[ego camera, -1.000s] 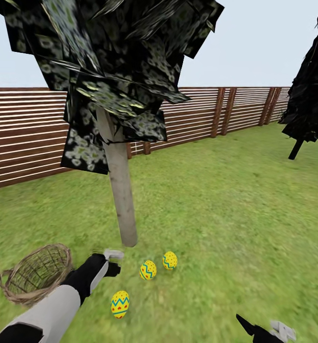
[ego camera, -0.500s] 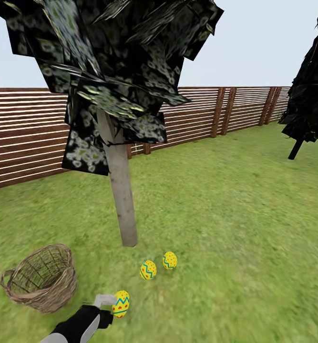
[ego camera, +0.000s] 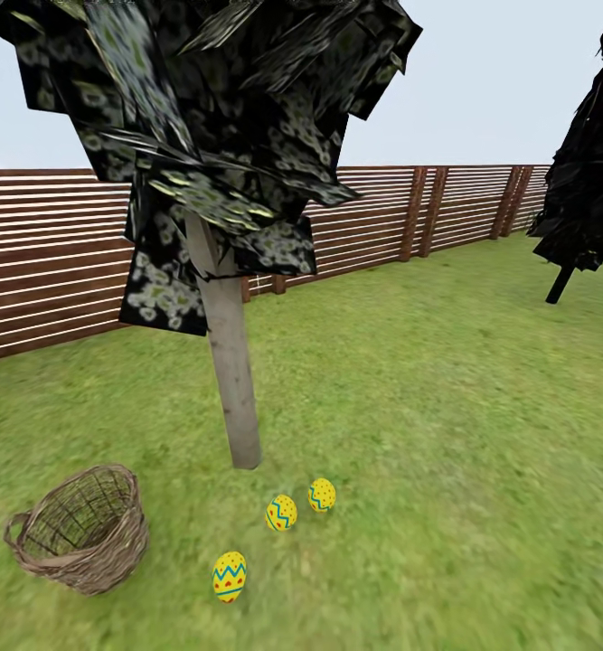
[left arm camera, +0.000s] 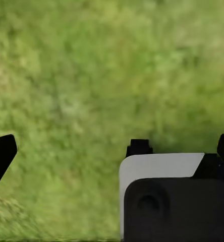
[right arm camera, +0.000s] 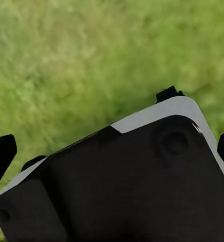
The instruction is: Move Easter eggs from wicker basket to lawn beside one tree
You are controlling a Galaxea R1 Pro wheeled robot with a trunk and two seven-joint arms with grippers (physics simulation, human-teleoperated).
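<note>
**Third egg down, arm pulled back: all three eggs sit by the tree**

Head view: a second ago your left arm reached in over the grass between the wicker basket (ego camera: 82, 529) and the tree (ego camera: 233, 380); half a second ago its end effector was right at the nearest egg (ego camera: 229, 576). Now the arm has left the picture and that egg rests alone on the lawn (ego camera: 446, 452). The other two eggs, one (ego camera: 281, 512) just beside the other (ego camera: 322, 495), lie nearer the foot of the trunk and have not shifted. What you can see of the basket's inside looks empty, though its near wall hides part of the floor. By my reading, the task is done or very nearly so; the nearest egg lies a little farther from the trunk than the pair, and you may want to judge whether it counts as next to the tree. Each egg stands roughly upright, long axis near vertical, narrow end up, zigzag bands running around the middle.

Left wrist view: your left end effector (left arm camera: 112, 151) looks down on bare grass, dark fingertips set wide apart, nothing between them.

Right wrist view: your right end effector (right arm camera: 112, 146) also faces grass, tips spread wide, holding nothing.
</note>
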